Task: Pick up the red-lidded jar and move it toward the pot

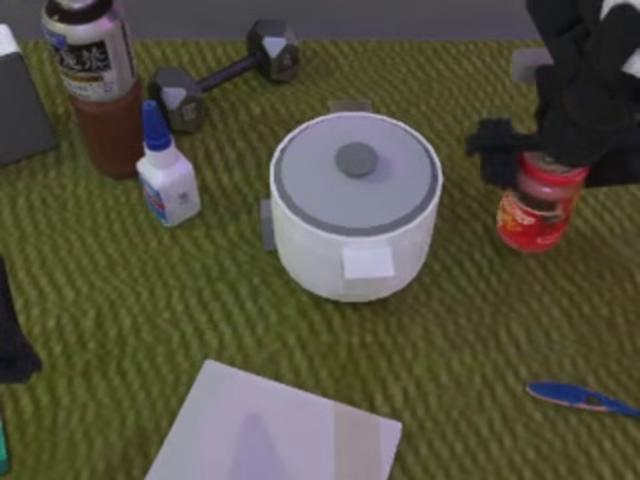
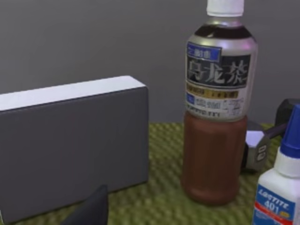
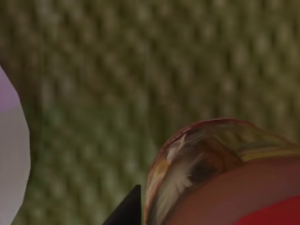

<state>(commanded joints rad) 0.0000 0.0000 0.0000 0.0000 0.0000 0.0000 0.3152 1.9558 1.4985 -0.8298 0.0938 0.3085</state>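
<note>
My right gripper (image 1: pixel 545 165) sits over red-lidded jar (image 1: pixel 538 212), right of pot (image 1: pixel 355 205), near but apart. Grip at lid level suits lifting upright; finger closure hidden, cannot tell. Left arm parked at table's left edge.

Right tool (image 1: pixel 545 165) low at right; left arm (image 1: pixel 12 330) parked.

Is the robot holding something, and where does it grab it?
The right claw sits over the small red-lidded jar, at its lid; a firm hold cannot be told.
</note>
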